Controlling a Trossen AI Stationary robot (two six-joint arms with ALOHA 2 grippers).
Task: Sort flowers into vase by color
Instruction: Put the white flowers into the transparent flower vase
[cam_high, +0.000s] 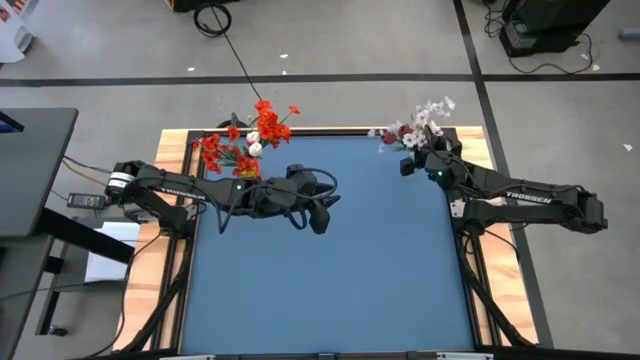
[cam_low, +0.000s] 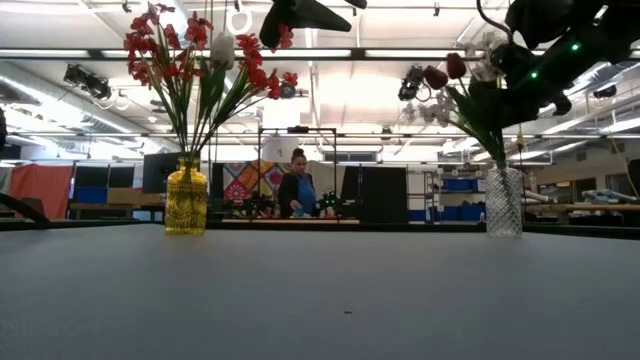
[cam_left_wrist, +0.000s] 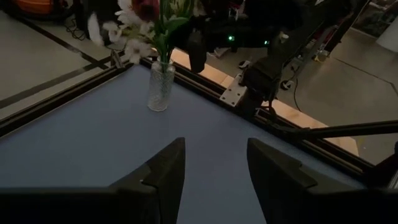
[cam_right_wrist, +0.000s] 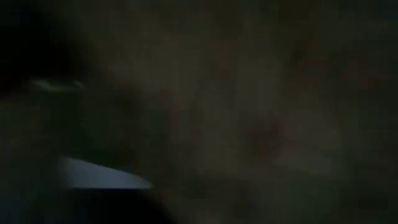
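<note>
Red and orange-red flowers stand with their stems in a yellow vase at the table's far left corner. Two white blooms sit among them. White and pale pink flowers, with two dark red blooms, stand in a clear glass vase at the far right corner. My left gripper hovers open and empty above the table's middle. My right gripper is up among the blooms over the clear vase. Its wrist view is dark and shows nothing of the fingers.
The blue table top has wooden strips along its left and right edges. Both vases stand close to the far edge. A person works at a bench in the room beyond the table. A cable lies on the floor past the far edge.
</note>
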